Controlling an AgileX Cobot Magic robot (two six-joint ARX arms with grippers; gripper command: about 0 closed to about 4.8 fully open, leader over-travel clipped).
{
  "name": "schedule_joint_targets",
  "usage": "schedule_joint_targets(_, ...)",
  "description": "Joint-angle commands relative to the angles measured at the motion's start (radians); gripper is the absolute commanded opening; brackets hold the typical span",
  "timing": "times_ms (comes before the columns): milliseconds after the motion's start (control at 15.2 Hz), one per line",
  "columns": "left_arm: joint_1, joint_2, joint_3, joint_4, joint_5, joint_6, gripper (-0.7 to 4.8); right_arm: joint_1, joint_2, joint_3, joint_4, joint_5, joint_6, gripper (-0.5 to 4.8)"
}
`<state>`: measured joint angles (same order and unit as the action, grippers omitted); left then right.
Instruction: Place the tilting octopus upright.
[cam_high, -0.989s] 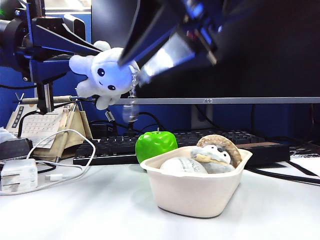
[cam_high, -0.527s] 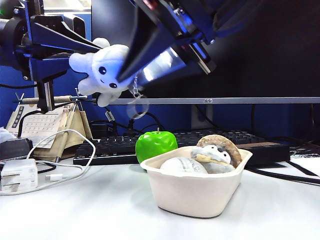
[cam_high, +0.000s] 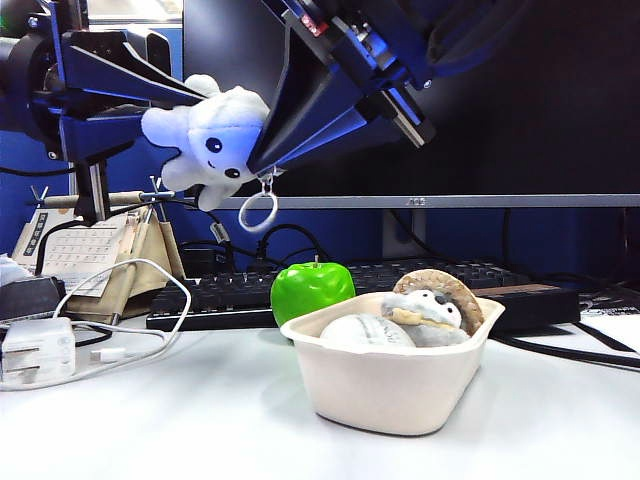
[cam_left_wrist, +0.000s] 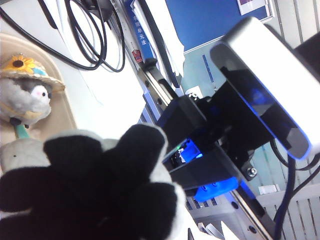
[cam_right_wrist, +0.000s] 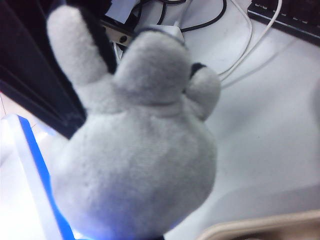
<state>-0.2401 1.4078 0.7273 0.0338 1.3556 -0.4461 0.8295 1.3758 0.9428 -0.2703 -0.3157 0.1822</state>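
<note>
mid-handover: octopus (cam_high: 215, 140) held in the air, tilted, above the table (cam_high: 200, 420). left gripper (cam_high: 185, 110) clamped on its tentacles, right gripper (cam_high: 262, 155) pinched on its head. next, judged: release 1 grip, rotate upright, lower beside the tub (cam_high: 390, 390).

Octopus (cam_high: 215, 140) aloft between left gripper (cam_high: 185, 105), right gripper (cam_high: 262, 150).

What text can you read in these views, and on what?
None legible.
Mark on black monitor's grey bezel: too small.
Print on beige paper desk calendar: too small.
White characters on blue book spine: blurred.
Left gripper and right gripper, both shut on the raised grey-white plush octopus: no lettering seen.
</note>
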Motion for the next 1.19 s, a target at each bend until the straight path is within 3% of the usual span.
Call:
schedule_joint_targets(66, 0.0, -0.003, 0.006, 0.008, -0.035, 0.001, -0.05, -0.001, -0.005, 0.007, -0.014, -0.001, -0.003, -0.03)
schedule_joint_targets(462, 0.0, -0.003, 0.006, 0.006, -0.036, 0.001, -0.04, 0.0, -0.01, 0.007, -0.1, 0.0, -0.003, -0.03)
schedule_joint_targets(593, 0.0, -0.003, 0.006, 0.004, -0.107, 0.001, 0.1, 0.0, -0.034, 0.008, -0.1, 0.003, -0.003, -0.03)
schedule_joint_targets(725, 0.0, -0.003, 0.006, 0.006, -0.15, 0.001, 1.71, 0.0, -0.068, 0.008, -0.1, 0.003, -0.003, -0.03)
schedule_joint_targets(857, 0.0, -0.003, 0.006, 0.006, -0.148, 0.001, 2.0, 0.0, -0.088, 0.008, -0.1, 0.002, -0.003, -0.03)
schedule_joint_targets(1055, 0.0, -0.003, 0.006, -0.002, -0.14, 0.0, 3.5, -0.001, -0.093, 0.008, -0.103, 0.038, -0.003, -0.03)
schedule_joint_targets(1187, 0.0, -0.003, 0.006, -0.001, -0.111, 0.0, 3.5, -0.001, -0.093, 0.008, -0.132, 0.096, -0.003, -0.03)
